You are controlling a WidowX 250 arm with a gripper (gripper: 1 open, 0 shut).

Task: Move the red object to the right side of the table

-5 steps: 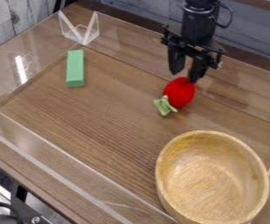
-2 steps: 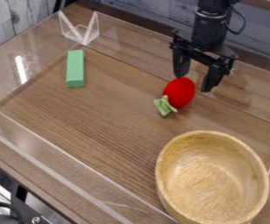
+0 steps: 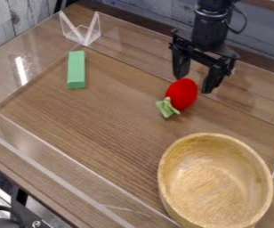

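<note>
Red fruit [image 3: 181,92] — upper edge near pincer [image 3: 197,64] (contact unclear), bowl [image 3: 215,181] whole

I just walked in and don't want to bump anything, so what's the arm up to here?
The robot arm has its open gripper just beyond the red toy fruit, seemingly busy with moving it to the right side of the table. It isn't gripping the fruit, which lies on the wood with its green stem end toward the camera. The wooden bowl and the green block also sit on the table, away from the gripper.
</note>
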